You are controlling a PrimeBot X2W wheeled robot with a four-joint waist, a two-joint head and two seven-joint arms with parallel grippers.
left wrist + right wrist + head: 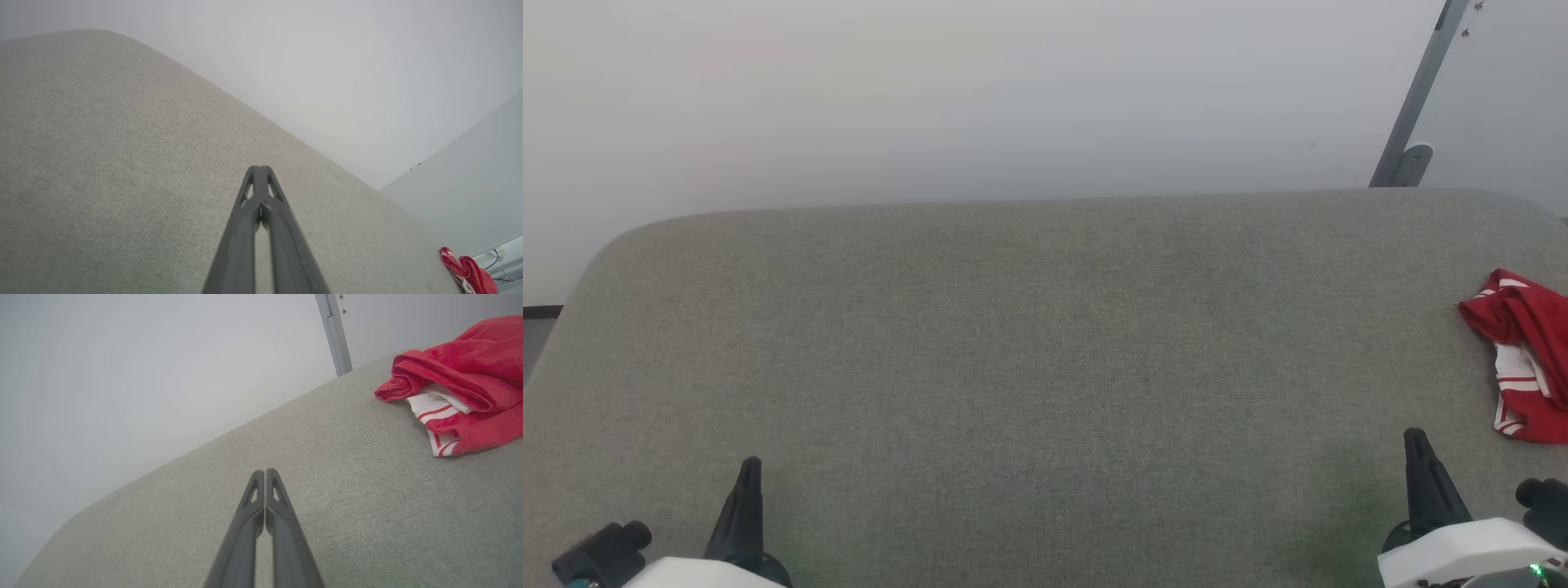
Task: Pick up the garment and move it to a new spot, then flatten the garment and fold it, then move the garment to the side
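Lying crumpled at the R edge of the grey cloth-covered table, the garment is red w/ white striped trim, well apart from both grippers. L gripper and R gripper sit at the near edge, each w/ its 2 fingers pressed together, holding nothing. Bare table cloth lies btwn R gripper and garment. A grey post stands behind the far R corner.

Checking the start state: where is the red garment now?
Head view: the garment lies crumpled at the right edge of the gray surface, beyond the right gripper.
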